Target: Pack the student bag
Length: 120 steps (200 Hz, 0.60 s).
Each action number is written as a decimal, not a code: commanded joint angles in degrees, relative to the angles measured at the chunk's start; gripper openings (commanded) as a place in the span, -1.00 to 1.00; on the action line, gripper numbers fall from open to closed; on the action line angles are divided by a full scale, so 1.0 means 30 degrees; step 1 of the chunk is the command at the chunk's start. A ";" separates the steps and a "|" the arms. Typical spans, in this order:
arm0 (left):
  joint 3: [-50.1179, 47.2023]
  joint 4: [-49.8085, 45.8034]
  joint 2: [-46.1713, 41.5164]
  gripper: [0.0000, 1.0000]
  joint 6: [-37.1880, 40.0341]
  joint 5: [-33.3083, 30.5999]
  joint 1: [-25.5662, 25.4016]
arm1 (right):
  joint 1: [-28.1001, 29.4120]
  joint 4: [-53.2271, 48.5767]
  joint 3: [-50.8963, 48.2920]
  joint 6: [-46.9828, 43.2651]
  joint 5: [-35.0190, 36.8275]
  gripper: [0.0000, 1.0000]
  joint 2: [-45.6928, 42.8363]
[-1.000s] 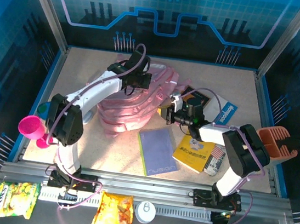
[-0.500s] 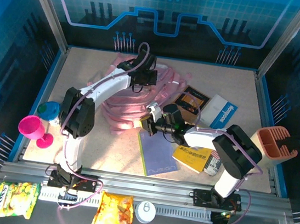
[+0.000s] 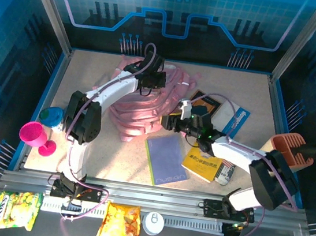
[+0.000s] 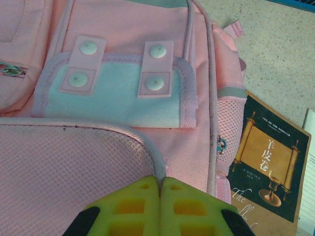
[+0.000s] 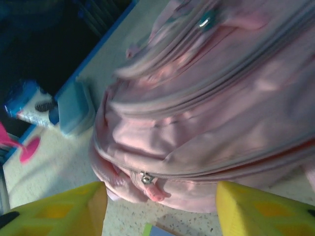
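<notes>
The student bag, big, soft and pink, lies mid-table with its zips facing right. My left gripper sits over the bag's far top. In the left wrist view this gripper is shut on the pink piping at the edge of the bag's mesh pocket. My right gripper hangs open just right of the bag's side. In the right wrist view the right gripper has its yellow fingers wide apart. Between and beyond them lies the bag's pink zip pull, touching neither finger.
A purple notebook, a yellow book and a small pack lie right of the bag near the front. A dark book and a blue-white box lie farther back. A pencil holder stands at the right edge, a magenta cup at the left.
The right gripper has opened and pulled back right from the bag's lower front. The left gripper stays shut on the bag's top, and the bag has bunched slightly.
</notes>
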 commanded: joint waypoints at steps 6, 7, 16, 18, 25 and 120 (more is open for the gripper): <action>-0.0067 0.1329 -0.1587 -1.00 -0.0352 0.0374 0.0312 | -0.1258 -0.4054 0.0610 0.4528 -0.0358 0.29 -0.0604; -0.0066 0.1337 -0.1611 -1.00 -0.0349 0.0394 0.0305 | -0.1301 -0.4137 0.0658 0.4670 -0.0403 0.30 -0.0575; -0.0170 0.1326 -0.1741 -1.00 -0.0360 0.0393 0.0321 | -0.1669 -0.5059 0.1175 0.5984 -0.0627 0.30 -0.0492; -0.0193 0.1339 -0.1773 -1.00 -0.0371 0.0408 0.0310 | -0.1762 -0.5302 0.1336 0.6190 -0.0690 0.30 -0.0474; -0.0253 0.1354 -0.1888 -1.00 -0.0375 0.0429 0.0299 | -0.1908 -0.6188 0.1856 0.7065 -0.0675 0.30 -0.0310; -0.1386 0.1209 -0.2412 -1.00 -0.0052 0.2070 0.0297 | -0.2043 -1.0637 0.8491 1.1859 -0.1334 -0.07 0.4935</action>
